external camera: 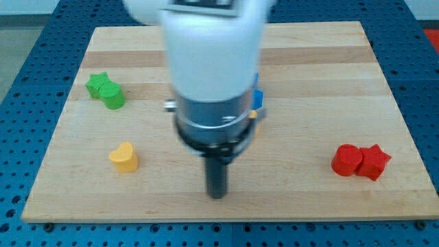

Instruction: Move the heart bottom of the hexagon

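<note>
A yellow heart block (124, 156) lies at the view's lower left of the wooden board. My tip (217, 195) is on the board near its bottom edge, well to the right of the yellow heart and apart from it. A red round block (347, 160) sits at the view's right, touching a red star block (374, 162) on its right. The arm's white and grey body hides the board's middle.
A green star block (98, 84) and a green round block (113, 97) touch each other at the view's upper left. A blue block (258, 99) and a bit of a yellow-orange block (253, 114) peek out right of the arm. The wooden board (309, 68) lies on a blue perforated table.
</note>
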Controlling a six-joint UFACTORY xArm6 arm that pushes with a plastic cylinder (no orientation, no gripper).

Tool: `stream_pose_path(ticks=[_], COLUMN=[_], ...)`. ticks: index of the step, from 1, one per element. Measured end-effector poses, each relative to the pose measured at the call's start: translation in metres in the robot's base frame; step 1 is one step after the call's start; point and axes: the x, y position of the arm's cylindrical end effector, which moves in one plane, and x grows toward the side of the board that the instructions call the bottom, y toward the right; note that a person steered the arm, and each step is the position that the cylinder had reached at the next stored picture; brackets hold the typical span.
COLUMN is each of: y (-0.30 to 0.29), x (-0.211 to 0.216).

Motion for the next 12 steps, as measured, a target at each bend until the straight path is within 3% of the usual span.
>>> stream_pose_path(ticks=[2, 4, 5, 6, 9, 12], y=[-0.127, -0.186, -0.179, -0.178, -0.131, 0.016], x=[0.028, -0.010, -0.066, -0.075, -0.051, -0.049])
